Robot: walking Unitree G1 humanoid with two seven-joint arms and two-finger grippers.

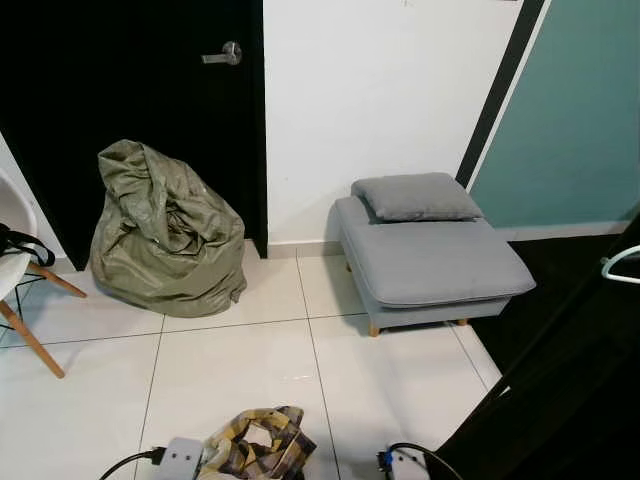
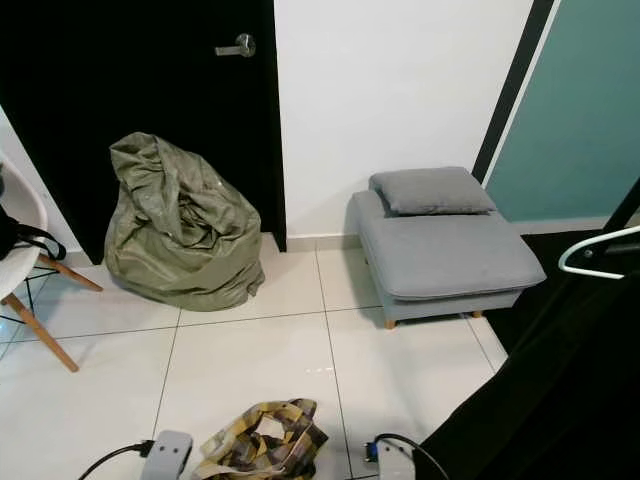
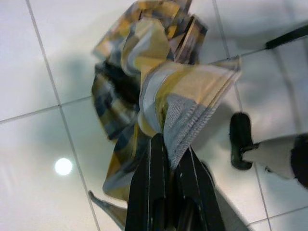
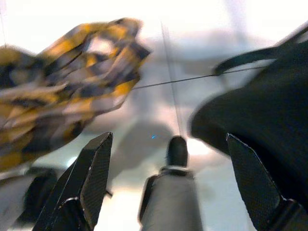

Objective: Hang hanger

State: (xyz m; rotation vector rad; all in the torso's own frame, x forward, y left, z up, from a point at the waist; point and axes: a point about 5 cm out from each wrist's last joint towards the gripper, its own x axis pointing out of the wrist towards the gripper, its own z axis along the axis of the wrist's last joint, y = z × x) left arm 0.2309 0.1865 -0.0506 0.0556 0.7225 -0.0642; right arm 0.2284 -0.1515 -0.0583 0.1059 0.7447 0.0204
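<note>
White tiled floor w/ dark grout lines. On it: olive-green sack slumped vs black door, low grey seat on wooden feet by white wall, white chair w/ wooden legs at left edge. Black fabric covers floor at right.

A room in a home, with glossy white floor tiles, a low grey upholstered seat with a cushion, a black door with a lever handle, and an olive beanbag.
</note>
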